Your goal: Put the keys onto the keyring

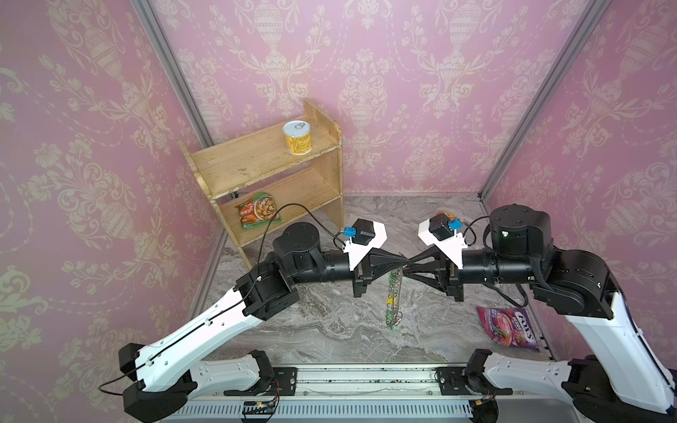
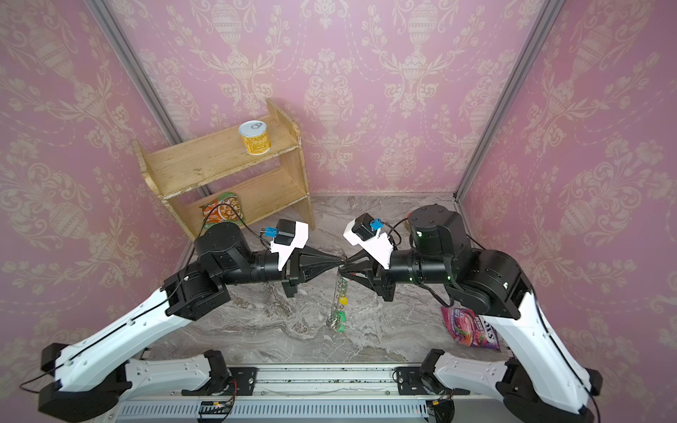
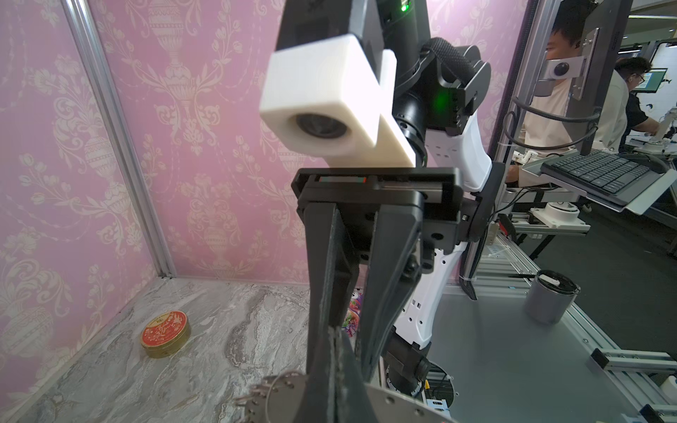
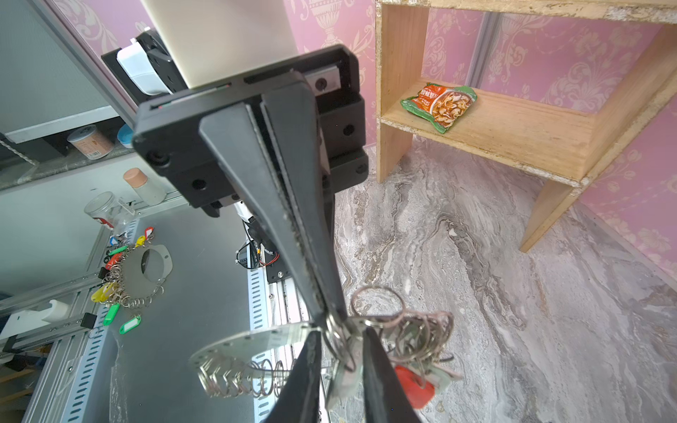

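Observation:
My two grippers meet tip to tip above the marble floor. The left gripper [image 1: 403,263] [image 3: 335,337] is shut on the rim of the keyring [image 1: 394,293] [image 4: 249,340], a flat grey disc fringed with wire loops that extends toward the front rail. Yellow [image 2: 343,301] and green [image 2: 342,316] key tags hang from it. The right gripper [image 1: 404,268] [image 4: 342,335] has its jaws a little apart around a silver key [image 4: 344,377] and its split ring at the disc's rim. Whether they press on it is unclear. A red-tagged key [image 4: 414,388] hangs beside it.
A wooden shelf [image 1: 263,164] at the back left holds a yellow can [image 1: 296,137] and a noodle packet [image 1: 258,210]. A purple candy bag [image 1: 507,327] lies at the front right. A red-topped tin [image 3: 165,334] sits by the wall.

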Tool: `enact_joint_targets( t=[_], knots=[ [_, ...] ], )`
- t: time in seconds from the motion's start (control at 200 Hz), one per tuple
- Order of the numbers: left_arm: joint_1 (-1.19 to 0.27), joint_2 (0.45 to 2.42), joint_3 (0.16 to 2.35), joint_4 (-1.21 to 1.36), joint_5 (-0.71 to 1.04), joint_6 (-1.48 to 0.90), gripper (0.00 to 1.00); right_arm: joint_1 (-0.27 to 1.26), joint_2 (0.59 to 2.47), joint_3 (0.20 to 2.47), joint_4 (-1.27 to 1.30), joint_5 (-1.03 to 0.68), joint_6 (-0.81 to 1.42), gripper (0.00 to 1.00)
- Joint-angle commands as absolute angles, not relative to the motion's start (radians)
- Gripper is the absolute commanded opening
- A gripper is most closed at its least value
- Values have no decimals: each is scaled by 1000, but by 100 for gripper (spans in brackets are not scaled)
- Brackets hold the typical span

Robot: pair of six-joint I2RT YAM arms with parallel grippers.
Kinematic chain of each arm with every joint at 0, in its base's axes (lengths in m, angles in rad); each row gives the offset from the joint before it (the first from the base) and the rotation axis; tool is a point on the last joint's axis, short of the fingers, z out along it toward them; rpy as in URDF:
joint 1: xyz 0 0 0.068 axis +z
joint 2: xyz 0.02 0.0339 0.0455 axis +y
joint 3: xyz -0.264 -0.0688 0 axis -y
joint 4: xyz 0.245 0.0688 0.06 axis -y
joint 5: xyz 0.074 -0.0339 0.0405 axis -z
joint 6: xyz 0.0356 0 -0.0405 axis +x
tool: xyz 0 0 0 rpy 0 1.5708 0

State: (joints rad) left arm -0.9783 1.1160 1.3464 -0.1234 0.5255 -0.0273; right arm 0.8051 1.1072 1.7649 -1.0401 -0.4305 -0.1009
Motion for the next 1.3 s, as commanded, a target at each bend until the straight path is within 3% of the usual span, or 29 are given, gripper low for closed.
enact_joint_targets(
  t=[0.0,0.11,0.29,0.841,1.296],
  knots=[
    [-980,1079,1330,-2,489,-55,0,799,1081,1749,-1004,-450,-75,21],
    [-980,1075,1318,30,483,-61,0,798,1070,1737,-992,-455,-65,17],
    [-980,1085,1315,60,496,-78,0,798,1060,1730,-964,-470,-60,0],
    [-978,1097,1188,485,464,-232,0,798,1060,1651,-823,-546,-1,0],
    [-974,1148,1189,567,526,-329,0,798,1072,1603,-689,-615,46,0]
  ],
)
